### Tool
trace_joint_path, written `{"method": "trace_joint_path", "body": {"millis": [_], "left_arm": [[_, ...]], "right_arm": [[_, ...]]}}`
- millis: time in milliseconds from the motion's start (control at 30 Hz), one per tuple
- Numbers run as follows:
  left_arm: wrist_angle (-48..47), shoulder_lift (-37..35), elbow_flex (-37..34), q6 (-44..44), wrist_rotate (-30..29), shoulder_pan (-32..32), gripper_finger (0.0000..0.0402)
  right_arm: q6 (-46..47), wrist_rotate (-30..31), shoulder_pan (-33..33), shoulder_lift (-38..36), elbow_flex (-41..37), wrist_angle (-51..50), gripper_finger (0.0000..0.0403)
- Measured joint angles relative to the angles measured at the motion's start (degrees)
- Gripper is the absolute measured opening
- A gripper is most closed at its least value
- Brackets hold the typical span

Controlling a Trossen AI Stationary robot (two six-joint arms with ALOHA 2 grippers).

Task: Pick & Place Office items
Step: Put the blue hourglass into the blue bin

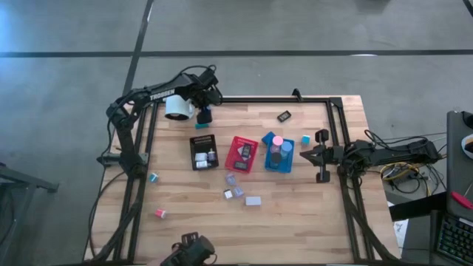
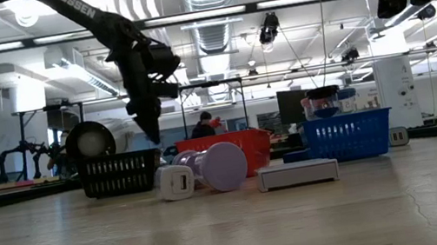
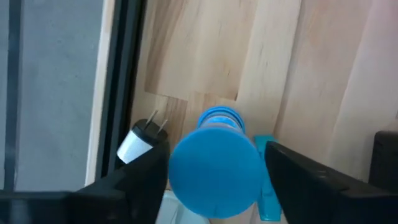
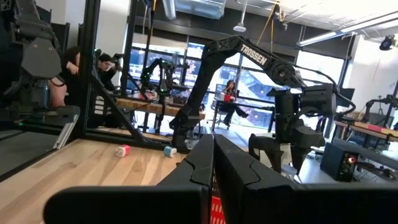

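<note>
I've got L gripper at table's far edge, fingers straddling a blue round cap; R gripper fingers pressed together.

— We see a pale wood-grain counter framed in black. What colours sit in the middle?

— We count three trays in a row: a black tray, a red tray and a blue tray, the blue one holding a pink cap.

— And the loose pieces?

— We note a lavender block, a teal bit and a red bit toward the counter's left edge, and a white cylinder near the far left corner.

— By the left end effector?

— We see dark fingers around a bright blue round cap, beside a white plug.
</note>
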Motion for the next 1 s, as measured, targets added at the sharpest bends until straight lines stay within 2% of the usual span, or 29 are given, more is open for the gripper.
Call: {"method": "trace_joint_path", "body": {"millis": [133, 367, 467, 633, 800, 1000], "left_arm": [[0.43, -0.02, -1.0, 2.12, -0.32, 0.0, 0.0201], [-0.21, -0.55, -0.53, 2.36, -1.69, -0.98, 0.0199], [-0.04, -3.59, 0.69, 1.33, -2.26, -2.22, 0.0199], [1.61, -14.09, 1.09, -0.69, -0.26, -5.79, 0.0199], [3.35, -26.78, 0.29, -8.77, 2.76, -9.22, 0.0199], [9.98, -41.49, -6.15, -19.41, 3.3, -13.69, 0.0199]], "right_arm": [[0.0, -0.01, 0.01, 0.0, 0.0, 0.0, 0.0008], [-0.85, -0.02, 0.0, 0.0, 0.0, -0.01, 0.0008], [-1.07, -0.02, 0.0, 0.02, 0.0, -0.13, 0.0008], [-1.08, -0.04, 0.0, 0.01, -0.02, -1.03, 0.0008], [-0.88, -0.02, 0.0, 0.07, -0.02, -2.26, 0.0008], [0.48, -0.04, 0.0, 0.11, -0.02, -2.58, 0.0008]]}}
